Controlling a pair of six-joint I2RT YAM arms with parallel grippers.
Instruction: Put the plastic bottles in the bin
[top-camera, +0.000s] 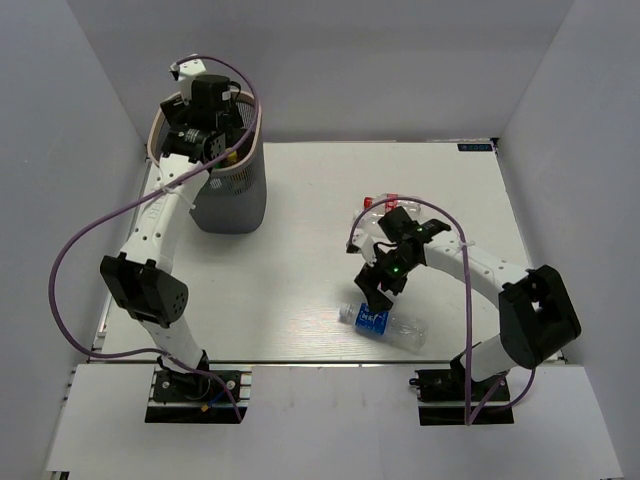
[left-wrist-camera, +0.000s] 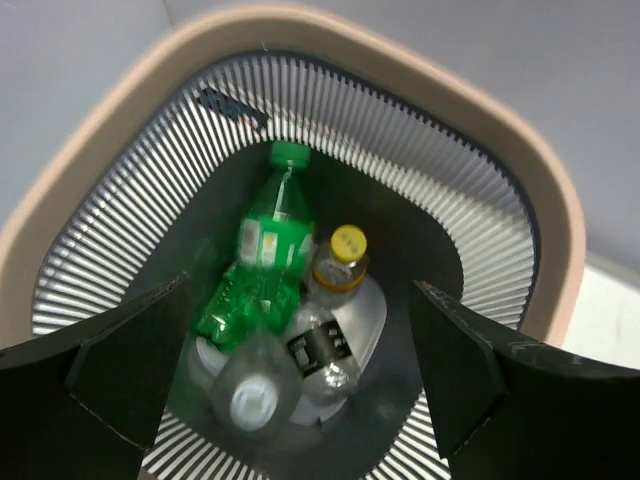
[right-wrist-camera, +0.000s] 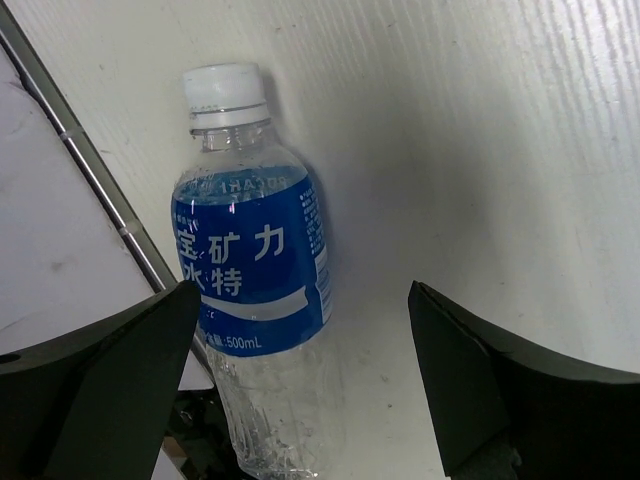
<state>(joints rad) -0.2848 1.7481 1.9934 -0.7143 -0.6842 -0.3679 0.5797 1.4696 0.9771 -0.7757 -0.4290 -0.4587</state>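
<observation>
The bin (top-camera: 232, 200) stands on the table (top-camera: 300, 270) at the far left corner and serves as the reference for all positions below.

Left arm: the left gripper (left-wrist-camera: 300, 290) hangs directly above the bin's opening, pointing down into it. Its two fingers are spread wide, with nothing between them.

Contents of the bin, as seen in the left wrist view:
- A green bottle (left-wrist-camera: 262, 250) lies slanted against the inner wall, cap uppermost.
- A yellow-capped bottle (left-wrist-camera: 345, 265) lies just beside it, touching it.
- A black-labelled bottle (left-wrist-camera: 325, 350), clear, lies below the yellow-capped one.
- A white-capped bottle (left-wrist-camera: 250, 395), clear, is seen end-on and rests over the lower part of the green bottle.

Right arm: the right gripper (right-wrist-camera: 303, 290) is well apart from the bin, to its right and nearer the arm bases. Its fingers are spread wide, one on each side of a blue-labelled bottle (right-wrist-camera: 250, 270) that lies on its side on the table. The fingers are not closed on it.

A red-capped bottle (top-camera: 392, 207), clear, lies on the table to the right of the bin, well apart from it and partly hidden behind the right arm.
</observation>
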